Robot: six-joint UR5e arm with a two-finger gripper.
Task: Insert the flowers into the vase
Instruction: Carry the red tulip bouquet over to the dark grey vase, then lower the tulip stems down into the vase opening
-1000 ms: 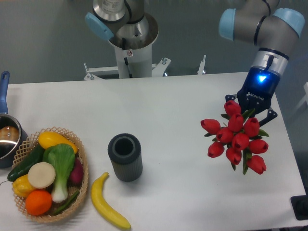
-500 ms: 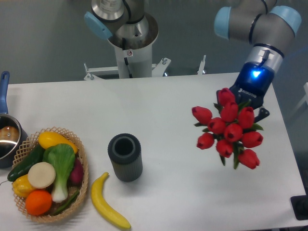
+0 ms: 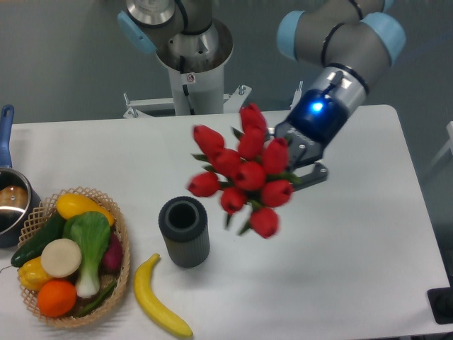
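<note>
The flowers (image 3: 241,170), a bunch of red tulip buds with green leaves, hang in the air above the table's middle. My gripper (image 3: 301,157) is shut on their stems, just right of the buds, which hide most of its fingers. The vase (image 3: 184,231), short, dark grey and ribbed, stands upright with its round mouth open, below and to the left of the bunch. The lowest buds are a little to the right of the vase and apart from it.
A wicker basket (image 3: 122,244) of vegetables and fruit sits at the front left. A banana (image 3: 157,306) lies in front of the vase. A pot with a blue handle (image 3: 7,195) is at the left edge. The arm's base (image 3: 192,57) stands behind the table.
The gripper has carried the flowers left and upward, from the table's right side to near its middle, close to the vase. The vase has not moved.
</note>
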